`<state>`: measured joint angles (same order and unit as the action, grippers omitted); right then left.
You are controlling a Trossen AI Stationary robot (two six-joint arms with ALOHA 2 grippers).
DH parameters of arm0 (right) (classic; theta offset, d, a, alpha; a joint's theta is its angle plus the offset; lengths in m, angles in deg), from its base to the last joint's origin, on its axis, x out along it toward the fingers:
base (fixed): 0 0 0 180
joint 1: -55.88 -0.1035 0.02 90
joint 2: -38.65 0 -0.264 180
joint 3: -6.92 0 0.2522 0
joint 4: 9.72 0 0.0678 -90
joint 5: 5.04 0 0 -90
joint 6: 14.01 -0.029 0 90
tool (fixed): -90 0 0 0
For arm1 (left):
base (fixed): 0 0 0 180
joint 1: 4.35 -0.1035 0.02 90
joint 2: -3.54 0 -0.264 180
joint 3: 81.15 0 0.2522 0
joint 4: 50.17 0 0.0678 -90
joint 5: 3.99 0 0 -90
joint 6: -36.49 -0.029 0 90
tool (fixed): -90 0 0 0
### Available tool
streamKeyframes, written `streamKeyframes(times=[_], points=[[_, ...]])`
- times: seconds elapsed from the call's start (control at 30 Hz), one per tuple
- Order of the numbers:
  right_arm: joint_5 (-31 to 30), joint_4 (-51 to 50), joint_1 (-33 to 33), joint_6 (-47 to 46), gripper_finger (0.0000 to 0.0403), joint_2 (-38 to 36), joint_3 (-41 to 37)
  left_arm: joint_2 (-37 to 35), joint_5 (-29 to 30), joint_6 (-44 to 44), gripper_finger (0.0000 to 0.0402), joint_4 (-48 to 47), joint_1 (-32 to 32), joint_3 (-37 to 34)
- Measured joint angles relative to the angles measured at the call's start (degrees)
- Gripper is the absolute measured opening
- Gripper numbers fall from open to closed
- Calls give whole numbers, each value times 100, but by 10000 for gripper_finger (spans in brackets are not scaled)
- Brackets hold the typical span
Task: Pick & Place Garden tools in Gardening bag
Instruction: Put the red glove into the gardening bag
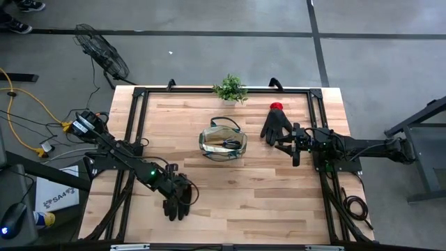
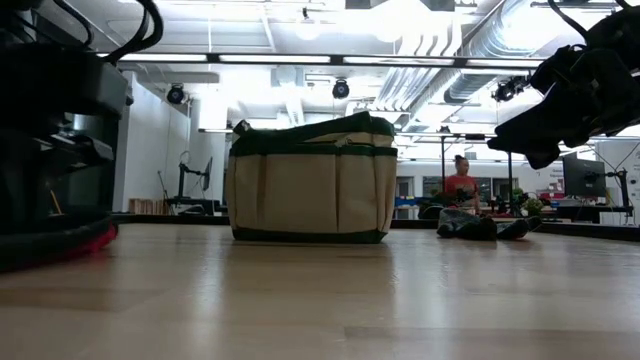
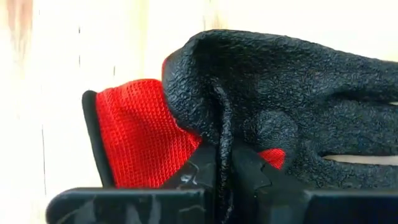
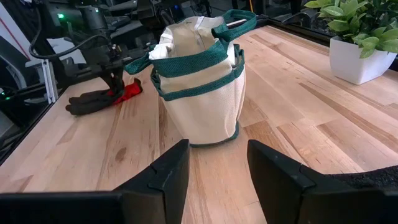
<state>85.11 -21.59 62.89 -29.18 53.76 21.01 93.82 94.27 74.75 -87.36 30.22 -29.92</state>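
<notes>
Desk (image 1: 230, 188): light wood top in a black frame, seen from above.

Gardening bag (image 1: 223, 143): round khaki tote with dark green trim, upright near the desk's centre; dark tool handles appear to lie inside, though the high view is too small to name them. Also in the low view (image 2: 310, 180) and right wrist view (image 4: 199, 81).

Glove, first (image 1: 175, 199): black with red cuff, at the near left part of the desk, well apart from the bag. Left wrist view shows the cuff (image 3: 143, 134) and textured black palm.

Left gripper (image 1: 173, 202): down at this glove, fingers (image 3: 199, 177) closed tight with a fold of the glove pinched between them.

Glove, second (image 1: 276, 124): black, red cuff toward the far edge, flat on the desk to the right of the bag.

Right gripper (image 1: 296, 146): just beside the second glove, above the desk, facing the bag; fingers (image 4: 171, 171) partly open, holding nothing.

Potted plant (image 1: 231, 88): small, green, white pot, at the far edge behind the bag
</notes>
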Motion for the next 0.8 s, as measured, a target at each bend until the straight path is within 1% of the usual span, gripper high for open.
streamKeyframes(times=[0.17,0.33,0.43,0.57,0.73,0.8], points=[[0,0,1,1,153,0,0,26,348,395,9,198,0,-13],[0,0,0,0,154,0,0,67,627,595,7,88,-2,219],[0,0,1,-1,154,0,0,86,866,572,7,-158,-5,582],[0,0,1,1,154,0,-1,102,1267,545,6,-865,-11,1235],[0,0,1,0,154,0,-2,85,1957,422,6,-1696,-9,2116],[0,0,1,1,154,0,0,80,2370,414,6,-1832,-9,2448]])
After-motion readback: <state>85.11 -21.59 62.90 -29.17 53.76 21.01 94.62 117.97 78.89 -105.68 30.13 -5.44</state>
